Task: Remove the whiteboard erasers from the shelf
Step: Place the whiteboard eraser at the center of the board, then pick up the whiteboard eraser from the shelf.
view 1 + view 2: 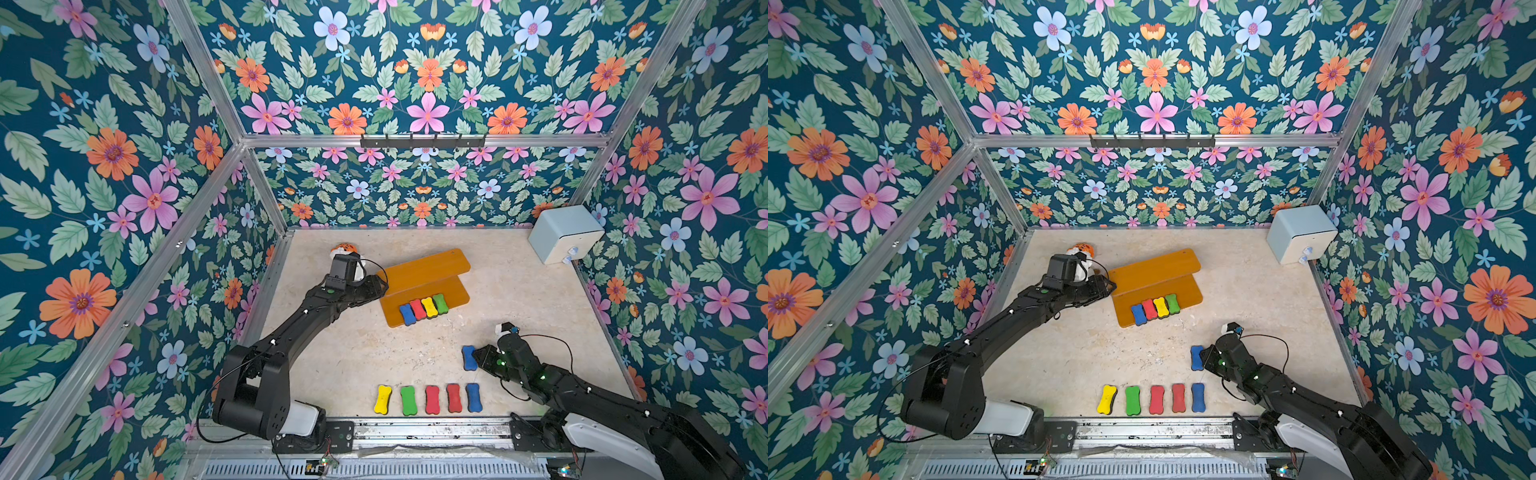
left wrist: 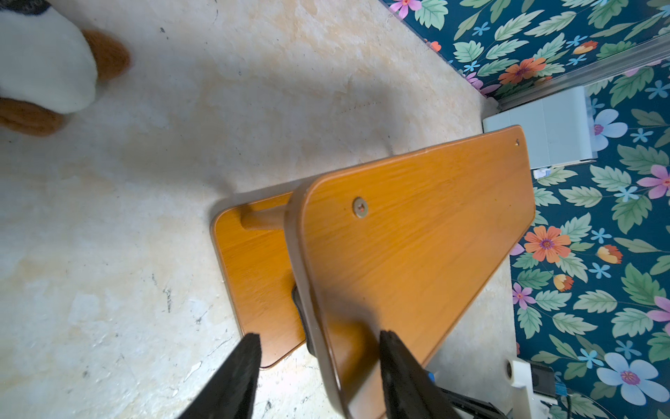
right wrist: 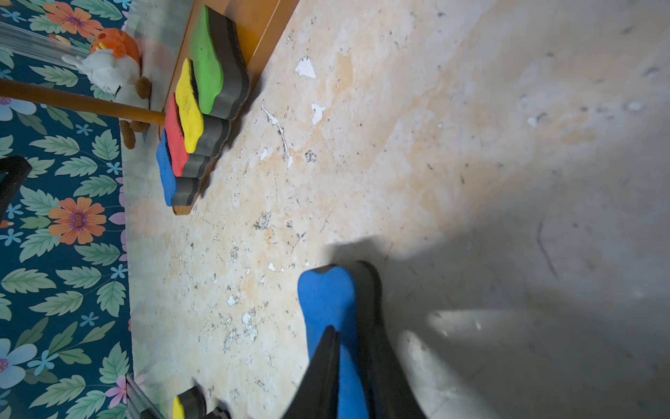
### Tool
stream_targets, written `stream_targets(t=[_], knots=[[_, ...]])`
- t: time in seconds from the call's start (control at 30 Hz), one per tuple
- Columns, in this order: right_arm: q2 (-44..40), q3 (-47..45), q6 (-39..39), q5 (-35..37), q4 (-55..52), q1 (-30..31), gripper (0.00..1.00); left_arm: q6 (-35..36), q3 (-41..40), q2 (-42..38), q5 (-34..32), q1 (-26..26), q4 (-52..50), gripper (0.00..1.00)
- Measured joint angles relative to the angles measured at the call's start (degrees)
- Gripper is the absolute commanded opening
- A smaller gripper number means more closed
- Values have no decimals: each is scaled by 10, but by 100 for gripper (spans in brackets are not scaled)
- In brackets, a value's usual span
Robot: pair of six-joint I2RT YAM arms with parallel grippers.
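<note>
The orange-brown shelf [image 1: 424, 266] stands at the middle back of the table. Its lower board carries a blue [image 1: 407, 314], a red [image 1: 417, 309], a yellow [image 1: 429, 306] and a green eraser [image 1: 439, 303] side by side. My left gripper [image 2: 319, 348] is open and straddles the upper board's [image 2: 417, 235] end edge, at the shelf's left end [image 1: 380, 286]. My right gripper [image 3: 351, 348] is opening at another blue eraser [image 3: 326, 301]. That eraser [image 1: 468, 357] lies on the table, right of centre. Several erasers [image 1: 432, 400] lie in a row near the front edge.
A white and orange plush toy [image 1: 347, 251] sits behind my left wrist, close to the shelf's left end. A pale blue box [image 1: 565, 235] fills the back right corner. A small white and blue part is fixed at my right gripper.
</note>
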Motion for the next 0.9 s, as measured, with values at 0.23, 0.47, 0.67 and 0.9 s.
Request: stream_targets(t=[0.23,0.47,0.67,0.9], knots=[[-4,34,-17,6,-29,0,35,0,1,-3,0,0,0,57],[26,70,-51,-13,-10,-27,35,0,18,5,0,0,-2,51],[98,116,-83,-63,60,-61,35,0,42,20,-8,0,-5,50],[203,175,-113,-108,138,-90,34,4,58,38,-15,0,-15,49]])
